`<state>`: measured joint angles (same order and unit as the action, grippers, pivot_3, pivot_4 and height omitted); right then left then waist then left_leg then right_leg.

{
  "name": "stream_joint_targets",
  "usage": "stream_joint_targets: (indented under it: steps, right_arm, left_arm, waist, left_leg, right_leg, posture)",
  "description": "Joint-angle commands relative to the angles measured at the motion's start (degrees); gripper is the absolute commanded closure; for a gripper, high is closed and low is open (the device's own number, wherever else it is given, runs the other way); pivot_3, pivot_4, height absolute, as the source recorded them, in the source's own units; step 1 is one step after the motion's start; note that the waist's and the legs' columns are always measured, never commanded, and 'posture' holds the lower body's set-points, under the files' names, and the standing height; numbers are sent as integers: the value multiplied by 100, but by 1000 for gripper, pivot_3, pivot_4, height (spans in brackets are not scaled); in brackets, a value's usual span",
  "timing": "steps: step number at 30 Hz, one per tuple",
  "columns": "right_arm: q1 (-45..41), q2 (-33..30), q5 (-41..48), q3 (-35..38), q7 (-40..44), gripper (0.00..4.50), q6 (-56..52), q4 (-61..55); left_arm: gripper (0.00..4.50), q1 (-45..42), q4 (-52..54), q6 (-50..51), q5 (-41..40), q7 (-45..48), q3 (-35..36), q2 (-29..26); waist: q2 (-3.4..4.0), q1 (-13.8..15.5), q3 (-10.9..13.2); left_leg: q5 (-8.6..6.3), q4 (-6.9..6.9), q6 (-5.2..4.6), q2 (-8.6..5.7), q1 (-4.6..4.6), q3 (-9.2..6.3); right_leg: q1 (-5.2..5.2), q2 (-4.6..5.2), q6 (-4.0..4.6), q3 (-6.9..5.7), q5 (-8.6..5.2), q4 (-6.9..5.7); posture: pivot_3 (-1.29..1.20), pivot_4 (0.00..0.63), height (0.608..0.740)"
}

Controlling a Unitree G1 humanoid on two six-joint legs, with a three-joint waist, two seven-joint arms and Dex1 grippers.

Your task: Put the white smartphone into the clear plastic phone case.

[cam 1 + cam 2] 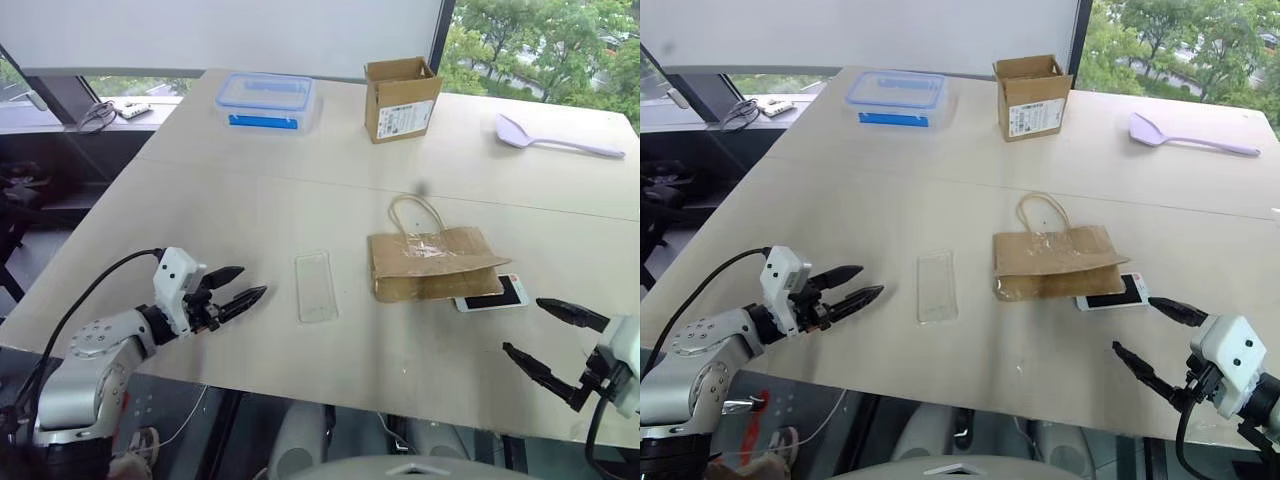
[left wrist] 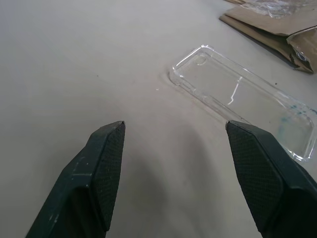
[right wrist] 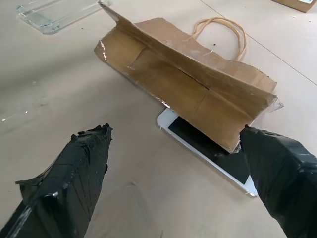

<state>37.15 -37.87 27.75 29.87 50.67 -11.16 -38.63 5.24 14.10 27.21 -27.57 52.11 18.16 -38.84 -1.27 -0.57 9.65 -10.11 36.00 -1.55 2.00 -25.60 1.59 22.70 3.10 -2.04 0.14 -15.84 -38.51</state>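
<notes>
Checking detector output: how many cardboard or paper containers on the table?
2. The open cardboard box stands at the far side, right of the clear lidded box. The flattened brown paper bag lies mid-table, partly covering the white smartphone.

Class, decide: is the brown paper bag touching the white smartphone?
Touching. The right wrist view shows the paper bag lying over part of the white smartphone, covering its upper edge.

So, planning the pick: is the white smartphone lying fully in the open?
No, the brown paper bag lies over part of the white smartphone, leaving one end exposed.
</notes>
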Motion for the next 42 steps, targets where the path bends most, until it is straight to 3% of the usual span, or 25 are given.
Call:
stream_joint_targets:
  steps: [1,2,5,11,18,21,28,32,37,42]
  right_arm:
    - [-338,-62,-199,1,-246,0,45,-190]
    - [-699,-184,-331,-197,-507,0,-168,-367]
    - [-1597,-547,-801,-744,-871,0,-562,-511]
    - [-3000,-865,-1753,-1954,-1150,0,-648,-159]
    - [-3735,-1065,-2725,-3051,-959,0,-50,814]
    - [-4053,-873,-2820,-3203,-1047,909,-45,1114]
    - [-4323,-703,-2969,-3381,-958,4322,42,1402]
    - [-4331,-642,-2920,-3292,-963,4433,-24,1299]
    - [-4499,-607,-2827,-2665,-1269,4433,-540,1116]
    - [-4691,-968,-3250,-2026,-1613,4433,-749,1446]
  left_arm:
    - [1215,-139,78,-53,-230,143,66,-71]
    - [782,-249,69,-32,-370,327,-4,-80]
    - [207,-417,63,-119,-516,645,-152,-112]
    - [207,-441,390,-218,-680,1218,-445,-246]
    - [207,-442,808,-30,-1012,1364,-592,-289]
    - [0,-394,932,-42,-1130,1496,-599,-339]
    - [0,-555,911,-18,-1169,1324,-659,-314]
    - [0,-702,954,30,-1158,1088,-778,-230]
    - [0,-940,907,58,-1121,738,-842,-89]
    - [0,-1074,849,68,-1085,572,-954,-16]
  waist:
    - [1,0,-1]
    - [1,-4,-1]
    - [4,-18,0]
    - [3,52,-1]
    - [3,121,-1]
    - [5,123,0]
    - [5,135,0]
    - [5,133,0]
    - [5,134,0]
    - [5,136,0]
  left_leg:
    - [0,0,0,0,-1,1]
    - [0,-1,0,0,-2,4]
    - [0,6,-1,7,-3,23]
    - [15,7,-25,14,-7,23]
    - [15,6,-29,15,-10,30]
    - [15,9,-30,15,-8,35]
    - [16,11,-29,19,-7,35]
    - [16,12,-30,18,-7,38]
    - [16,15,-30,18,-6,38]
    - [16,20,-30,18,-6,40]
  right_leg:
    - [0,0,0,-1,0,2]
    - [-1,0,0,-1,0,6]
    - [1,10,12,-15,11,10]
    - [0,3,15,-42,11,13]
    - [-4,-6,12,-44,12,30]
    - [-4,-13,10,-53,13,28]
    - [-5,-44,7,-60,15,26]
    - [-5,-44,-8,-57,24,26]
    - [-5,-46,-11,-57,25,20]
    - [-5,-47,-12,-56,26,16]
  posture:
    - [0,150,740]
    - [0,150,740]
    - [0,150,740]
    - [0,150,740]
    - [0,150,740]
    - [0,150,740]
    - [0,150,740]
    - [0,150,740]
    - [0,150,740]
    - [0,150,740]
